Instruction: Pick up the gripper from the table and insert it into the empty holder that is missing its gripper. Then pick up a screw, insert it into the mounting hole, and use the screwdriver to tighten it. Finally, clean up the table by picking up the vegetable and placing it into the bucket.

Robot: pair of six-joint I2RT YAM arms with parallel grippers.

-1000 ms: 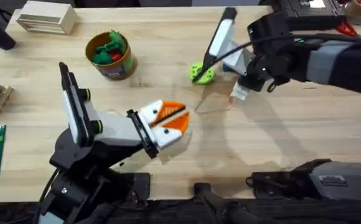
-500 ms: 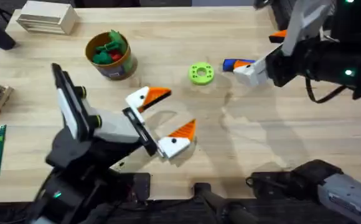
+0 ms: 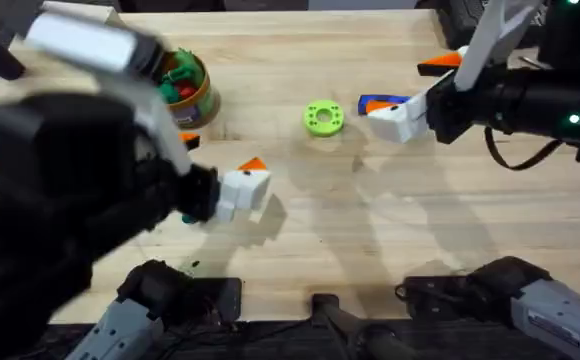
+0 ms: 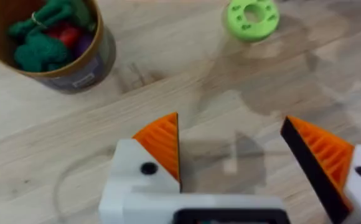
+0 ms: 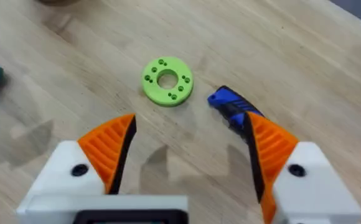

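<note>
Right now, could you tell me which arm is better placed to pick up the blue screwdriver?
The right. Its open pincer hangs close beside the screwdriver, while the left pincer is across the table nearer the bucket.

The pale wooden table [image 3: 370,250] carries the bucket [image 3: 180,90], a lime-green ring [image 3: 323,117] and the screwdriver [image 3: 382,102].

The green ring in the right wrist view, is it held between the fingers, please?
No, the green ring lies flat on the wooden table, apart from the open right gripper.

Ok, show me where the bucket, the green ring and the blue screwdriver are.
bucket [image 4: 75,68]: left wrist view, on its tan side wall.
green ring [image 5: 167,81]: right wrist view, on its flat top face.
screwdriver [image 5: 230,104]: right wrist view, on its blue body.
</note>
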